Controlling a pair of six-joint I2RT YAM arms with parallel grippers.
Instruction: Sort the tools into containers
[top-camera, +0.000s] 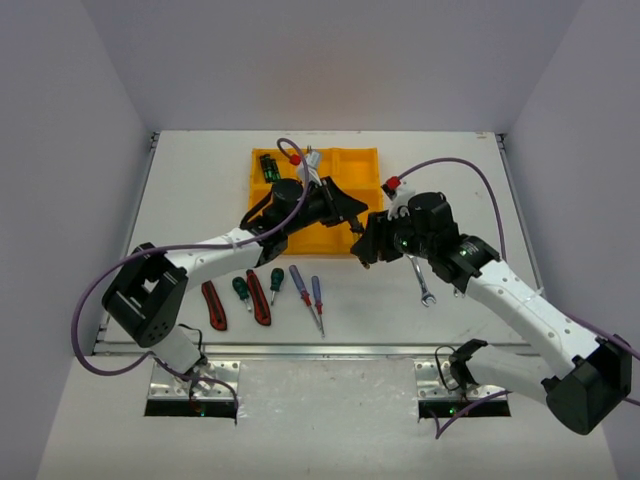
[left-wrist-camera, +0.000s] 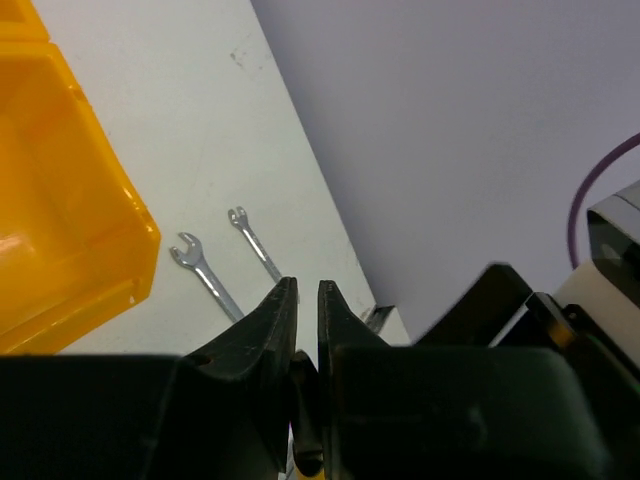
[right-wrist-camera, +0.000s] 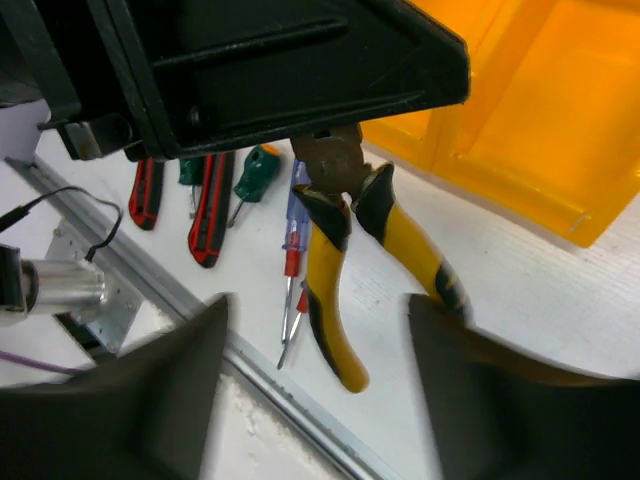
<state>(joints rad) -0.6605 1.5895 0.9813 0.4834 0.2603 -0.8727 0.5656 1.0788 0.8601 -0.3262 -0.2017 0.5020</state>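
Black fingers (left-wrist-camera: 283, 300) of the left gripper (left-wrist-camera: 303, 292) stand at a thin slit, with a dark piece pinched low in it. From the right wrist camera, the head of the yellow-handled pliers (right-wrist-camera: 405, 245) runs up under this gripper's black body, which hides the grip itself. The two handles hang splayed below it.

The right gripper (right-wrist-camera: 318, 310) is spread wide, one blurred finger on each side of those handles. Its right finger is just beside a handle end; whether they touch I cannot tell.

Both grippers meet at the near right corner of the yellow tray (top-camera: 358, 168), which sits at the middle of the bench's far edge. The left arm covers most of the tray's near row. Dark green tools lie side by side in the far left compartment.

Along the near edge, left of centre, a row holds two red-black knives (top-camera: 214, 305), two green-handled screwdrivers (top-camera: 240, 290) and two purple-handled screwdrivers (top-camera: 298, 283).

Off the tray's right side, a silver wrench (left-wrist-camera: 207, 273) and a second wrench (left-wrist-camera: 255, 240) lie side by side, apart. The top view shows one of them and just the end of the other, beside the right arm.
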